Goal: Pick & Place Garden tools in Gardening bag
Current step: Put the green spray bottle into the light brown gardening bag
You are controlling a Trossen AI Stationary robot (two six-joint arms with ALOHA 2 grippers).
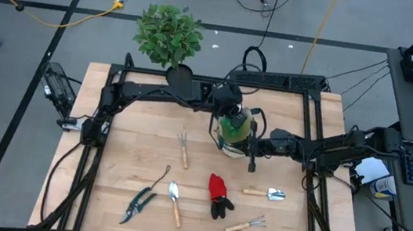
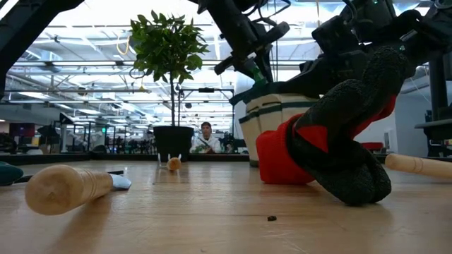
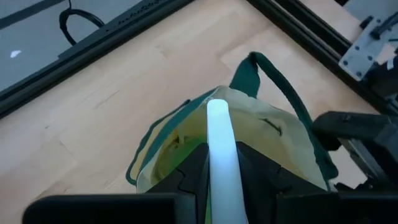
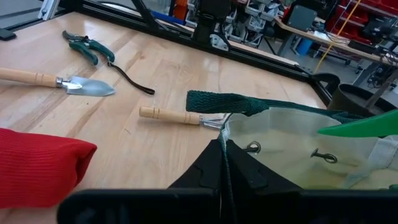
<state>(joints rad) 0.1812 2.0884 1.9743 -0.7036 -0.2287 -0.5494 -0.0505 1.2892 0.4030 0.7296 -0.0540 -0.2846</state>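
left gripper (image 1: 232, 112) sits right over the mouth of the gardening bag (image 1: 236, 131), near the back middle of the table (image 1: 132, 146). its fingers are pinched on a pale tube-like handle (image 3: 222, 155); in the left wrist view the handle points down into the open bag. what tool it belongs to: can't tell. something green (image 4: 367, 124) sticks out over the bag's rim in the right wrist view.

right gripper (image 4: 222, 144) comes in from the right side, fingers pressed together on the bag's edge where the dark green handle strap (image 4: 230, 102) meets the canvas.

still on the table, in front of the bag:
- small fork (image 1: 183, 146), nearest the bag on its left
- pruning shears (image 1: 137, 204), front left
- trowel (image 1: 174, 201) next to the shears
- red-black gloves (image 1: 218, 195) in the middle
- shovel (image 1: 266, 193) to the right of the gloves
- rake (image 1: 247, 225) near the front edge

potted plant (image 1: 169, 36) at the back edge, left of the bag.
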